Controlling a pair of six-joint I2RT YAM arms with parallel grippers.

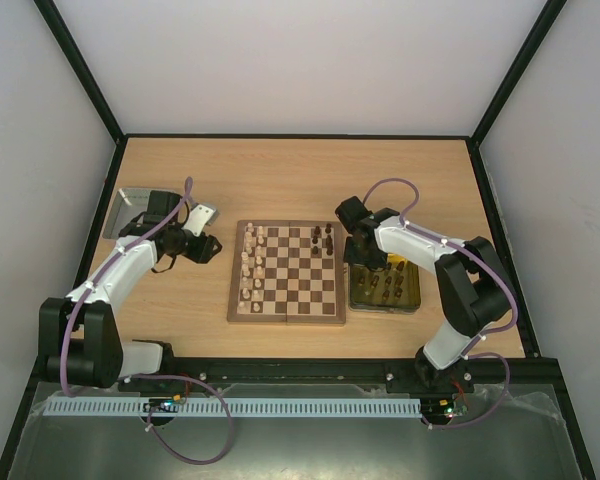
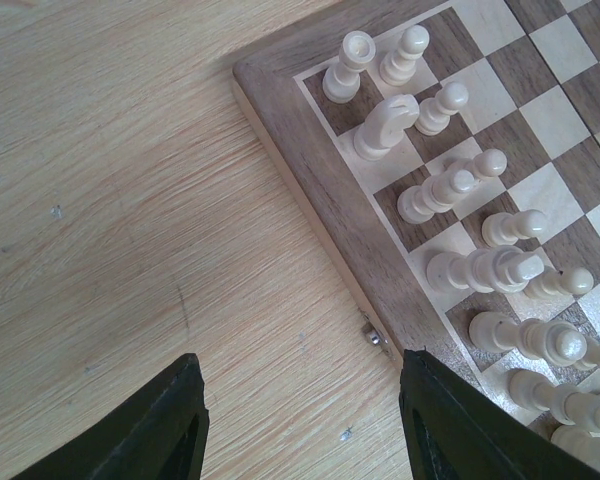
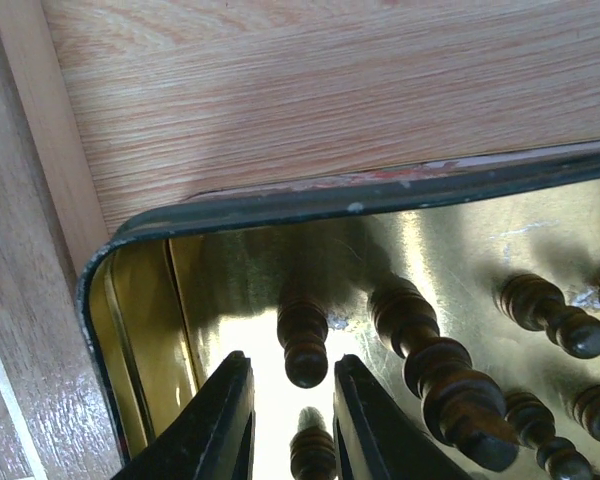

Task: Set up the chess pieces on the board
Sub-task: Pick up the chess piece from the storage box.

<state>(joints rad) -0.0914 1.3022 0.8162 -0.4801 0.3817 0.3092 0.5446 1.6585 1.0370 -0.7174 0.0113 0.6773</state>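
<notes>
Straddling a dark piece (image 3: 304, 345) at tray rim (image 3: 360, 195), right gripper (image 3: 292, 362) stands ajar; left gripper (image 2: 300, 362) gapes beside board (image 2: 310, 180).

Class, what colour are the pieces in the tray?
Dark brown pieces; the right wrist view shows them best.

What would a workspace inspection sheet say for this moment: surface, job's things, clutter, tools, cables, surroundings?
Surface: light wooden table.
Job's things: chessboard centred; cream pieces standing in its left columns; a few dark pieces at its far right; more dark pieces stand in the yellow tray right of it.
Clutter: silver tray at far left, partly hidden by the left arm.
Tools: left tool open, empty, over bare table beside the board's frame. Right tool narrowly open inside the yellow tray, fingers either side of one dark piece; no contact visible.
Cables: purple cables loop along both arms and below the bases.
Surroundings: pale walls, black frame.
</notes>
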